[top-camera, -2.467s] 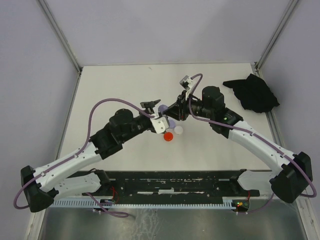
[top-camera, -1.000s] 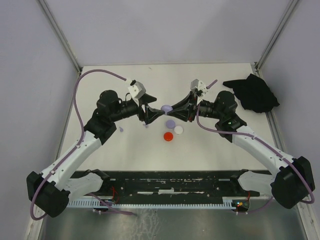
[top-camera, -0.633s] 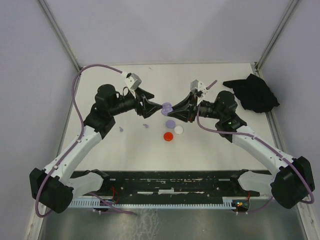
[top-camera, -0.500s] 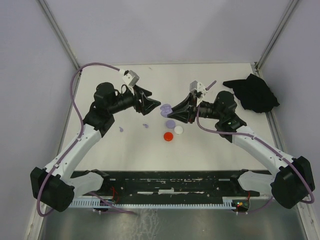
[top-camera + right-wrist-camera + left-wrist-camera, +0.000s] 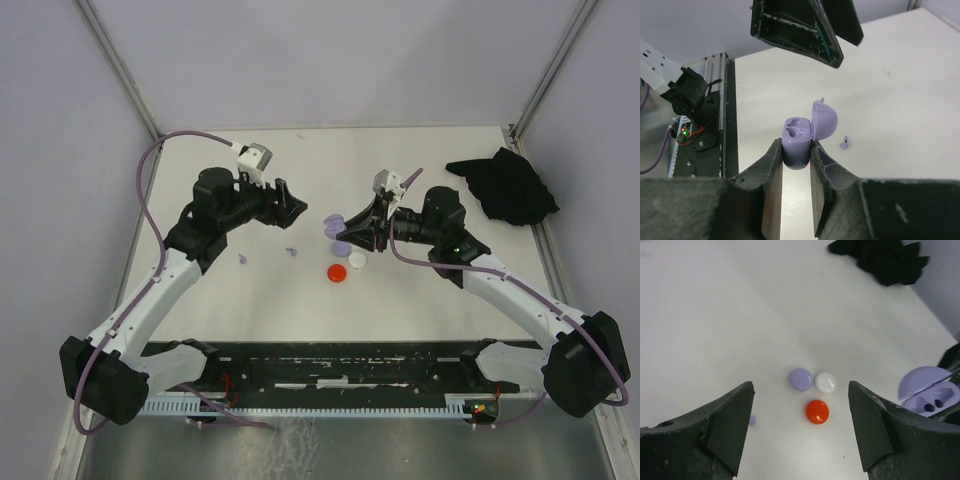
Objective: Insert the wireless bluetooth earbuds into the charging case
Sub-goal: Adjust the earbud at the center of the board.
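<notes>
My right gripper [image 5: 796, 150] is shut on the base of a lilac charging case [image 5: 800, 137], held above the table with its lid [image 5: 824, 120] open and both sockets showing bare. In the top view the case [image 5: 333, 222] hangs at the tip of the right gripper [image 5: 343, 230]. My left gripper [image 5: 295, 205] stands open to its left, apart from the case, with nothing between its fingers [image 5: 725, 425]. Two tiny lilac earbuds [image 5: 291, 251] [image 5: 242, 258] lie on the table below the left gripper. One earbud [image 5: 844, 144] shows beside the case in the right wrist view.
Three round flat discs lie together under the case: lilac [image 5: 341, 247], white [image 5: 357, 260] and red [image 5: 337, 272]. A black cloth [image 5: 505, 185] is bunched at the far right. A black rail [image 5: 350, 375] runs along the table's near edge.
My left gripper, which met the case a second ago, has drawn back to the left and stands apart from it. The right gripper has shifted slightly nearer with the case.
</notes>
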You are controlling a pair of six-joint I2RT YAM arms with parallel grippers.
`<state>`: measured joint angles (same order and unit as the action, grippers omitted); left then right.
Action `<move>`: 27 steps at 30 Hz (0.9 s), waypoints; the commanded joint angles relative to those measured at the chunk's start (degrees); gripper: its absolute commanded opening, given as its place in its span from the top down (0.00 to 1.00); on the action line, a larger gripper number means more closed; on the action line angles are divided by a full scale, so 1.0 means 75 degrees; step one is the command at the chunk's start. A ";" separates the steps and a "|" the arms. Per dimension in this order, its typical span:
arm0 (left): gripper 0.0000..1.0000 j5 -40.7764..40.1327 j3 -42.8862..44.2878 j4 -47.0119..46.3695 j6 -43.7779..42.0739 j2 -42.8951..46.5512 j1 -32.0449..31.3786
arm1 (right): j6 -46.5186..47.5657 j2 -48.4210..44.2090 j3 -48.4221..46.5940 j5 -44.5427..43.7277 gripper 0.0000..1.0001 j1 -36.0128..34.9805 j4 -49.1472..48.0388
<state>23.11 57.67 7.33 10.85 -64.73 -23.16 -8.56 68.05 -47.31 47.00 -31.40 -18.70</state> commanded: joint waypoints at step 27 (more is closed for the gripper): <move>0.18 -0.2292 -0.0278 0.2213 0.1449 -0.3520 0.2490 | 0.1038 -0.0202 0.0562 -0.0689 0.98 -0.0018 0.1132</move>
<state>3.97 54.26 26.02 17.78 -89.38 -4.86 -2.66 67.64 -42.28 41.95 -31.40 -10.66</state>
